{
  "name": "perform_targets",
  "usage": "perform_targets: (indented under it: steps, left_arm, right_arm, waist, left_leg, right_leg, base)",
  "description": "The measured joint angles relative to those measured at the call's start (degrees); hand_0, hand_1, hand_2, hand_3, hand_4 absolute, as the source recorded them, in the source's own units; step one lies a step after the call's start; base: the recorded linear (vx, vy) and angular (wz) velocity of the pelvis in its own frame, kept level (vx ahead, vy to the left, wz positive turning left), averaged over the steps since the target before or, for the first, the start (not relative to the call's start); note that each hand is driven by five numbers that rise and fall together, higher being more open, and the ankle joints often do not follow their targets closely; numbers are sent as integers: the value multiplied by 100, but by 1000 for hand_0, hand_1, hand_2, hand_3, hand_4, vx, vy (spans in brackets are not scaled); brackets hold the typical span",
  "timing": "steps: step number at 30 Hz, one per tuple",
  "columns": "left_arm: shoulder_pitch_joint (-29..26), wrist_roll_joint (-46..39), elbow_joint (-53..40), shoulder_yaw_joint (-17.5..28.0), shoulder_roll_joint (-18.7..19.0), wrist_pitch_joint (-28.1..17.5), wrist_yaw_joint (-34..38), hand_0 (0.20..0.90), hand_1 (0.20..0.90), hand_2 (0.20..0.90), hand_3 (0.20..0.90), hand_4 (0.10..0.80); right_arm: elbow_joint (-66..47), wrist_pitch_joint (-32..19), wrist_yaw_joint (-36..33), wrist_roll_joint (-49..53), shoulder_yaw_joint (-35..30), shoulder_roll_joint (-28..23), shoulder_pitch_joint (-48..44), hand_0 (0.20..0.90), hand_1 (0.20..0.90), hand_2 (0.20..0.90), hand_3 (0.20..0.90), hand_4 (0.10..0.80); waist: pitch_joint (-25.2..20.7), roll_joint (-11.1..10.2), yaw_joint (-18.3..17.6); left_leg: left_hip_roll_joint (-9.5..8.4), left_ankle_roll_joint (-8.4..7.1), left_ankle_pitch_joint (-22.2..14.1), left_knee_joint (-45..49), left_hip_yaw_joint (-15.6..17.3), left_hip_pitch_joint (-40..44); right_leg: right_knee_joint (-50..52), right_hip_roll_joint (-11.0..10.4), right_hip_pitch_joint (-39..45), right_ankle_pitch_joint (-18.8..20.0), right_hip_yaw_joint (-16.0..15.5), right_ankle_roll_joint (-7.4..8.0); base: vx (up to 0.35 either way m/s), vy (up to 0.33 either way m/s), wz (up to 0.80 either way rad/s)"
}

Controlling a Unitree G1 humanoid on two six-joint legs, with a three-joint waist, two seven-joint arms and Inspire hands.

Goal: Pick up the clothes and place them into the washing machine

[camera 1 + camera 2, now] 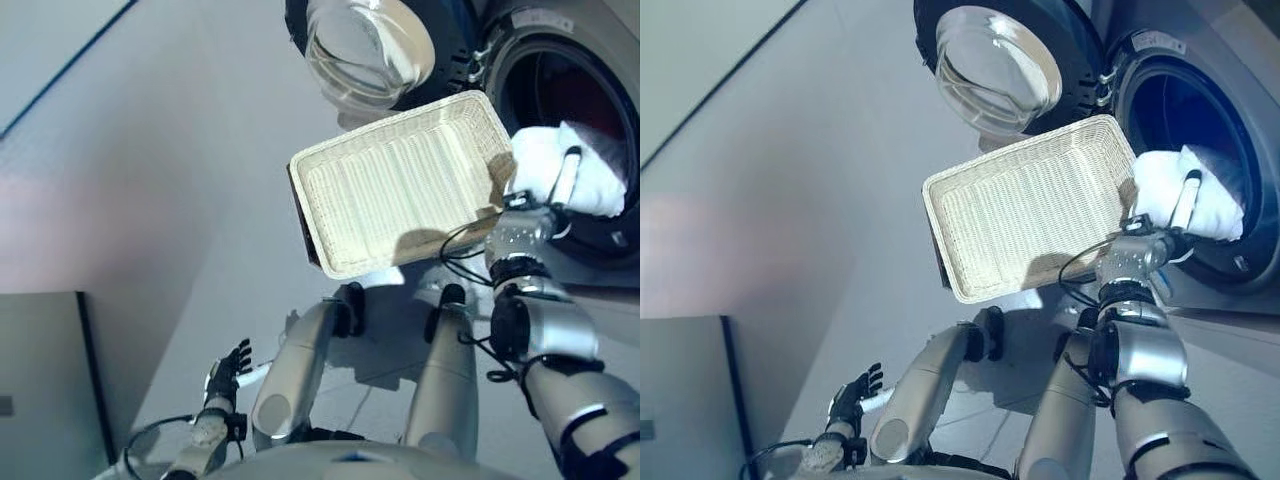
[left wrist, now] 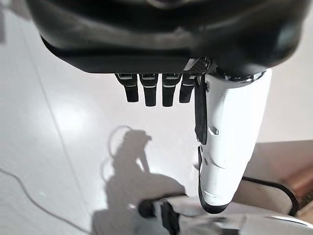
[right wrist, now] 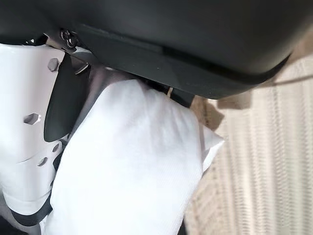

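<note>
A white cloth (image 1: pixel 575 160) hangs at the mouth of the washing machine's drum (image 1: pixel 565 85), half over its lower rim. My right hand (image 1: pixel 562 185) is shut on it; in the right wrist view the cloth (image 3: pixel 132 166) is pinched between the white-covered thumb (image 3: pixel 24 122) and the palm (image 3: pixel 171 29). The shallow wicker basket (image 1: pixel 400 190) holds nothing and rests on the dark brown box (image 1: pixel 303 225) just left of the hand. My left hand (image 1: pixel 232 365) hangs low at my side, open and holding nothing, fingers (image 2: pixel 146 88) relaxed.
The machine's round glass door (image 1: pixel 370 45) stands swung open above the basket. A grey panel (image 1: pixel 40 380) stands at the lower left on the pale floor.
</note>
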Motion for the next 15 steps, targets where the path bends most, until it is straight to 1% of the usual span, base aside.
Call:
perform_targets:
  steps: [2, 4, 5, 8, 10, 11, 12, 15]
  left_arm:
    - [71, 4, 13, 1, -2, 1, 2, 900, 900, 900, 900, 800]
    - [87, 38, 11, 9, -7, -26, 5, 900, 900, 900, 900, 800]
    - [84, 37, 11, 33, -5, -26, 18, 900, 900, 900, 900, 800]
    - [83, 58, -8, 36, -24, -32, 9, 900, 900, 900, 900, 800]
    - [91, 58, -23, 34, -32, -43, 4, 900, 900, 900, 900, 800]
    - [92, 58, -18, 27, -34, -35, 4, 900, 900, 900, 900, 800]
    - [92, 58, -13, -1, -38, -34, 3, 900, 900, 900, 900, 800]
    - [91, 59, -79, 1, -74, -52, -2, 900, 900, 900, 900, 800]
  right_arm:
    - [9, 0, -138, -121, 7, -77, -17, 200, 200, 200, 200, 300]
    - [33, 75, -335, -275, -1, -293, -51, 200, 200, 200, 200, 300]
    - [33, 98, -375, -336, 53, -338, -92, 200, 200, 200, 200, 300]
    - [28, 177, -442, -605, 141, -497, -134, 200, 200, 200, 200, 300]
    - [28, 251, -445, -904, 271, -772, -228, 200, 200, 200, 200, 300]
    - [28, 280, -438, -937, 285, -893, -349, 200, 200, 200, 200, 300]
    - [29, 380, -472, -846, 266, -920, -514, 200, 200, 200, 200, 300]
    - [28, 442, -665, -848, 312, -1076, -688, 200, 200, 200, 200, 300]
  waist:
    - [-52, 67, 61]
    - [-164, 210, 141]
    - [-177, 227, 138]
    - [-189, 242, 143]
    - [-190, 244, 151]
    - [-191, 245, 141]
    - [-199, 255, 131]
    - [-224, 286, 159]
  left_leg:
    - [-51, 44, 47, -131, 75, 97]
    - [-75, 86, 86, -290, 124, 151]
    - [-94, 95, 113, -345, 143, 158]
    - [-160, 100, 181, -543, 190, 277]
    - [-171, 101, 214, -620, 228, 336]
    - [-169, 95, 219, -642, 229, 339]
    - [-173, 91, 234, -682, 241, 339]
    - [-201, 83, 266, -772, 236, 415]
  right_leg:
    - [-49, -17, 10, 37, 91, -10]
    - [-183, -36, 40, 76, 113, 14]
    - [-205, -48, 25, 109, 128, 60]
    - [-278, -85, 51, 118, 189, 70]
    - [-317, -87, 66, 126, 217, 79]
    - [-338, -78, 62, 137, 219, 75]
    - [-353, -75, 45, 146, 234, 71]
    - [-361, -90, 82, 150, 237, 69]
  base:
    - [3, 18, -15]
    - [3, 26, -5]
    - [0, 0, 0]
    - [3, 7, -3]
    - [-4, 9, -6]
    - [-5, -5, -7]
    - [11, -8, -4]
    - [24, 6, 1]
